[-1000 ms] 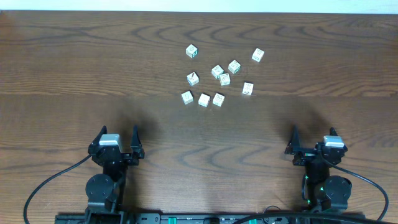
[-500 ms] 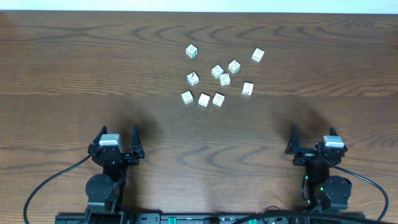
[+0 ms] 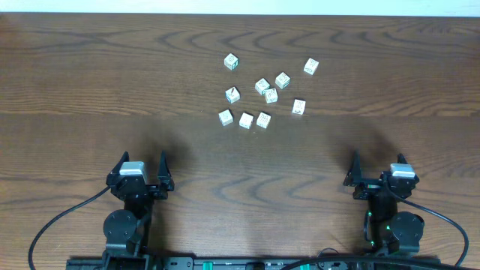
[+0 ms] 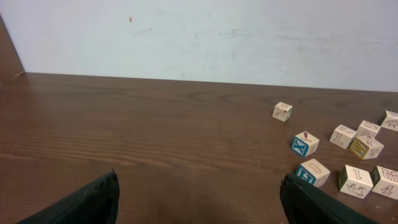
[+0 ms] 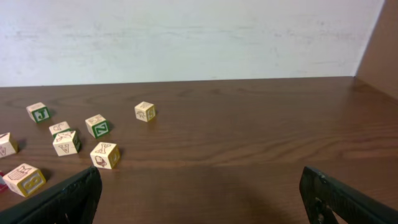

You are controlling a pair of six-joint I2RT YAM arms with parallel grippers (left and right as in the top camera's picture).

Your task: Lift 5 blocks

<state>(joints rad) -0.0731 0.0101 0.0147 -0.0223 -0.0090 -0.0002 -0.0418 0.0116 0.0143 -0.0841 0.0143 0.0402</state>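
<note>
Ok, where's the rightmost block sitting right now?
Overhead, the rightmost block lies at the cluster's far right corner, apart from the others, its nearest neighbour another block to its left and slightly nearer the robot.

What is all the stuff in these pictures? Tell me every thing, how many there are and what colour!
blocks: ten, cream-white with dark, green or blue marks, loosely scattered on the far middle of the table
table: one, dark brown wood, under everything
wall: one, pale white, behind the table's far edge
cables: at least two, black, looping out from the arm bases at the near edge
left gripper: one, black with a grey top, near left of the table, open, holding nothing
right gripper: one, black with a grey top, near right of the table, open, holding nothing
</note>
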